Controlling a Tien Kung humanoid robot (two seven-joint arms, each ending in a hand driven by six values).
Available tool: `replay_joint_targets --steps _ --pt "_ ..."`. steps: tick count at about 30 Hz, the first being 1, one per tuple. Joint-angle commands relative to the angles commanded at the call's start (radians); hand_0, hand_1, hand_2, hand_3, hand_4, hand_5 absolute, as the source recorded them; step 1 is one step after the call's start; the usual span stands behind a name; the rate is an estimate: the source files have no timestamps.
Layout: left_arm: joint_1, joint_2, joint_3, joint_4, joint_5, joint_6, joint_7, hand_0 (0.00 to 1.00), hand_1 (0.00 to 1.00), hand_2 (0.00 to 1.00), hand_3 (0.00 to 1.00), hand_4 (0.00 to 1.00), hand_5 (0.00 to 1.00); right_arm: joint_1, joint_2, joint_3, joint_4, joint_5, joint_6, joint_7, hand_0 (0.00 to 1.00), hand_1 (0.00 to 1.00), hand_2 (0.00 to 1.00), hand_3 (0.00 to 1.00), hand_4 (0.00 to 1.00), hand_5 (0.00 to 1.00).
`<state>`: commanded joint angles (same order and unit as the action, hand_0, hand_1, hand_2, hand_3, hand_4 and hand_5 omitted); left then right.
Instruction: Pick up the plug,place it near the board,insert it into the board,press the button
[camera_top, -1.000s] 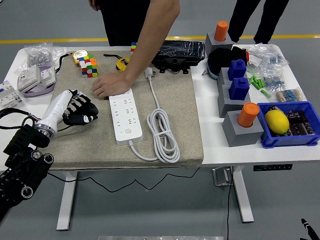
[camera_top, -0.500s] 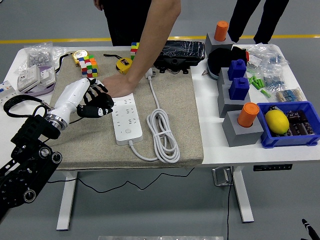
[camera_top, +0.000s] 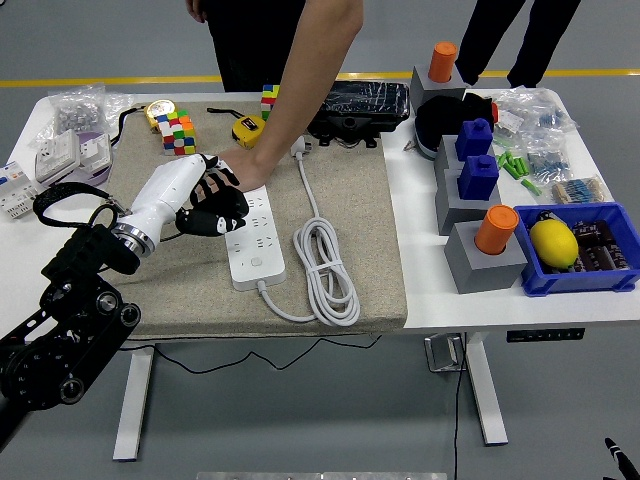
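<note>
At the left, the robot's left hand (camera_top: 205, 205) reaches in over the tan mat (camera_top: 180, 290), its black fingers curled and hovering at the left edge of the white power board (camera_top: 250, 232); whether they enclose anything cannot be told. The board lies lengthwise on the mat, one in number, with its button near the near end. A person's hand (camera_top: 243, 172) presses on the board's far end, just beyond the robot's hand. The white plug (camera_top: 298, 148) lies on the mat at the far edge, right of the person's forearm and well apart from the robot's hand; one cable (camera_top: 325, 262) runs from it to a coil beside the board. On the desk (camera_top: 430, 280) to the right stand four grey blocks, two carrying orange cylinders (camera_top: 496, 229), then two blue blocks (camera_top: 478, 178) and one blue bin (camera_top: 590, 268) holding a yellow lemon.
</note>
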<state>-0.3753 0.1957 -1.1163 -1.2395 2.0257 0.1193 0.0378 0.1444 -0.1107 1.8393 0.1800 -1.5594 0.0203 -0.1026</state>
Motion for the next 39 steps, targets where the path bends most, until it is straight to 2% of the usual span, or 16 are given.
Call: replay_joint_targets --steps 5,12,21,39 --pt "-0.018 -0.013 0.030 0.028 0.000 -0.003 0.002 0.226 0.330 0.368 0.536 0.855 0.002 -0.005 0.003 0.010 0.000 -0.011 -0.001 -0.003 0.814 0.757 0.734 0.791 0.998 0.994" --pt "-0.061 -0.026 0.068 0.116 -0.019 0.005 -0.008 0.229 0.327 0.363 0.535 0.854 0.002 0.005 0.003 -0.003 0.000 0.002 -0.001 0.000 0.814 0.757 0.734 0.793 0.998 0.993" --pt "-0.098 -0.033 0.064 0.222 -0.032 0.016 -0.025 0.230 0.329 0.363 0.535 0.854 0.002 0.002 0.001 0.002 0.000 -0.004 -0.001 -0.002 0.814 0.757 0.734 0.792 0.998 0.993" --pt "-0.115 -0.033 0.077 0.274 -0.035 0.031 -0.041 0.232 0.327 0.360 0.535 0.850 0.002 0.003 0.001 -0.003 0.000 0.001 -0.001 -0.002 0.814 0.757 0.734 0.792 0.998 0.993"
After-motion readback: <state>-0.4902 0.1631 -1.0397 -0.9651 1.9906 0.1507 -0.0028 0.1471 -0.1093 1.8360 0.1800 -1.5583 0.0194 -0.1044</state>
